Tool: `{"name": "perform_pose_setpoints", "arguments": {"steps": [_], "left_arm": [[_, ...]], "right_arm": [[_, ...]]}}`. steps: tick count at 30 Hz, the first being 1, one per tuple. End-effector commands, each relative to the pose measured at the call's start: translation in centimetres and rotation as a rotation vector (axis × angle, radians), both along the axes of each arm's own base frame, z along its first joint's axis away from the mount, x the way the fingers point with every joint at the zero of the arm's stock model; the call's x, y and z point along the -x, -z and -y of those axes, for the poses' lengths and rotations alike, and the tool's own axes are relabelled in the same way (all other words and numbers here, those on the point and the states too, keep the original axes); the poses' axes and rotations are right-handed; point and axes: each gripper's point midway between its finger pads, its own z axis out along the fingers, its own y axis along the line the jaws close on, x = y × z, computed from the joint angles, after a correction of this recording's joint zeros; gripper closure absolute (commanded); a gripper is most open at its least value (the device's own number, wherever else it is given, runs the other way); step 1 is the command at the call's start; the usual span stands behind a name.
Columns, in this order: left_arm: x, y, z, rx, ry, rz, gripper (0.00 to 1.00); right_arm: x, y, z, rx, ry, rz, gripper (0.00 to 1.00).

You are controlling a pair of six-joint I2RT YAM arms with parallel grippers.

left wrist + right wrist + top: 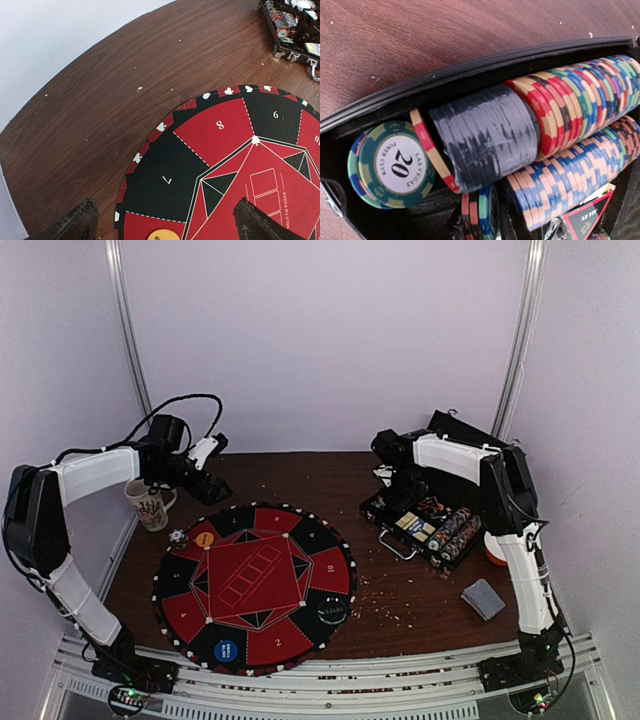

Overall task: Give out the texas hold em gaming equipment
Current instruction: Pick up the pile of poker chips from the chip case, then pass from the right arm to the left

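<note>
Left claw (167, 220) gapes wide over the mat (220, 125). Right claw (398, 485) seems buried among poker chips (570, 95); whether it grips one, I cannot tell.

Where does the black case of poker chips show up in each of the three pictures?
Top view: the black case sits right of centre, beside the round mat.
Left wrist view: case in the top right corner.
Right wrist view: it fills the picture, rim across the top.
Shared landmark: the rows of striped chips inside.
</note>
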Motion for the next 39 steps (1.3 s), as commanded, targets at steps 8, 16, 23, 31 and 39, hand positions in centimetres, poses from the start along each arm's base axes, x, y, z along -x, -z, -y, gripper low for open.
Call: {"name": "perform_pose_setpoints", "arguments": {"steps": [8,16,23,31,39], "left_arm": [[-0.7,-1.8,0.6,0.01,0.023,0.049,0.02],[0.2,-5.7,2.6,0.084,0.106,0.131,0.04],[5.9,-9.7,10.7,-0.015,0.41,0.387,0.04],[13.0,-9.9,18.2,-0.012,0.743,0.56,0.02],[13.9,-4.8,20.3,-0.067,0.812,0.493,0.02]], "right_arm": [[-1.2,-2.6,0.5,-0.046,0.072,0.057,1.0],[-0.5,-12.2,-2.0,-0.308,0.113,0.134,1.0],[7.3,-13.6,-10.3,-0.735,-0.004,-0.159,1.0],[15.2,-14.6,-18.6,-0.977,-0.178,-0.385,1.0],[17.6,-13.9,-21.8,-1.027,-0.242,-0.468,1.0]]}}
